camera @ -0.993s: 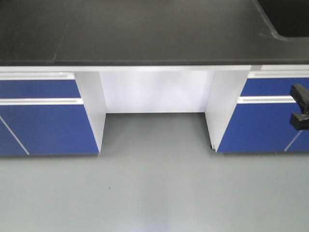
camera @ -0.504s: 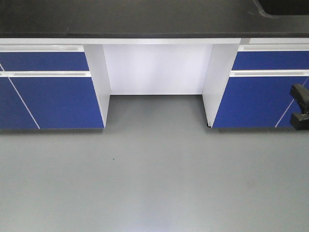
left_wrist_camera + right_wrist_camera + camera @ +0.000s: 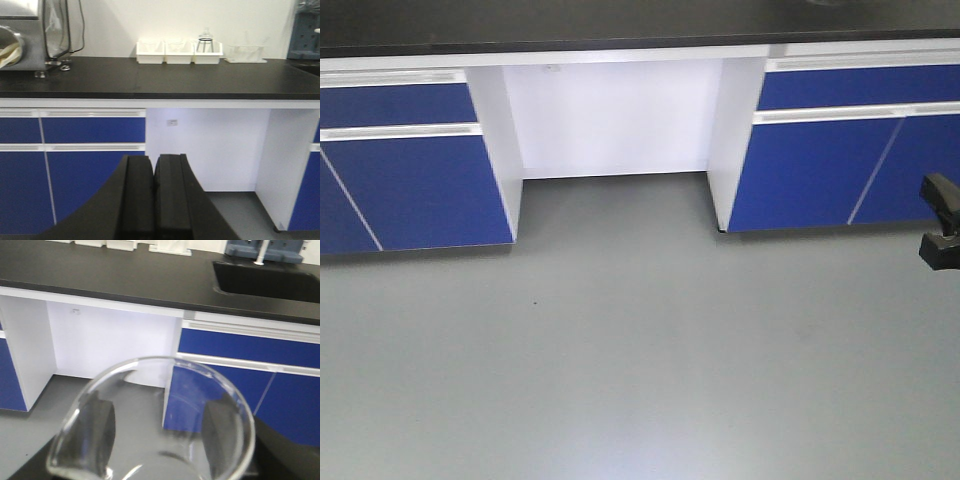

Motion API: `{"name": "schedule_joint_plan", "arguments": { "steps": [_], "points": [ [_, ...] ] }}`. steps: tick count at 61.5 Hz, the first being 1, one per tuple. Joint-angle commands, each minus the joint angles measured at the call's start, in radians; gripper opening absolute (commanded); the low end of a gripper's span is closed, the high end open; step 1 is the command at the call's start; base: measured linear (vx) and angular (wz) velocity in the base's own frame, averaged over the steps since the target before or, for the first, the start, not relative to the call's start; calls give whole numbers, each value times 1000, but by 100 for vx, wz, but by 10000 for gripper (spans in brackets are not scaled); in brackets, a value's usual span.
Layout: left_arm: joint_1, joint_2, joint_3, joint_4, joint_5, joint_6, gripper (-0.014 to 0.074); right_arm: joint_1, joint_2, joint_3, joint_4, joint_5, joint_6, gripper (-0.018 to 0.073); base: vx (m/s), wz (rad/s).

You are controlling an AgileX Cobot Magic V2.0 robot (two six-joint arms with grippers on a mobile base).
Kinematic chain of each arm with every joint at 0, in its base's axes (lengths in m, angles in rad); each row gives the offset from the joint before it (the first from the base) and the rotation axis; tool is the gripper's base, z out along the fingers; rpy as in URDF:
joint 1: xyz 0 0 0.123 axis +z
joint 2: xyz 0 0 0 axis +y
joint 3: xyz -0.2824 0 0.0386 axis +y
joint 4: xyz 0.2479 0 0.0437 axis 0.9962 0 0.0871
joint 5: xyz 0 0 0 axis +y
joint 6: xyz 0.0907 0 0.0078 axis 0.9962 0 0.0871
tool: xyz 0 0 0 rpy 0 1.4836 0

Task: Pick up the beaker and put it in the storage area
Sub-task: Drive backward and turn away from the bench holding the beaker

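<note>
Right gripper (image 3: pixel 157 442) is clamping the beaker (image 3: pixel 155 410) by its sides, fingers (image 3: pixel 95 432) showing dark through the glass (view is down over the rim). Beaker is hanging over grey floor (image 3: pixel 30 425), short of the black tabletop (image 3: pixel 125 275) with its sink (image 3: pixel 270 275). Left gripper (image 3: pixel 154 195) is sitting fully closed with nothing in it, facing the white bins (image 3: pixel 177 52).

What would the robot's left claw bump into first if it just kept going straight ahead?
Probably the white bins on the black benchtop or the wall behind them; the shut left gripper aims there, nothing between, though depth is unclear.
</note>
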Motion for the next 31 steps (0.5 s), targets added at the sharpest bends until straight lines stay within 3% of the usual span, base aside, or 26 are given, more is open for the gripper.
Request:
{"name": "schedule_joint_plan", "arguments": {
  "steps": [1, 31],
  "points": [
    [-6, -19, 22, -6, -84, -7, -8, -2, -3, -30, 26, -9, 0, -3, -13, -32],
    [-6, -19, 22, -6, -84, -7, -8, -2, -3, -30, 26, -9, 0, -3, -9, -45]
  ]
}}
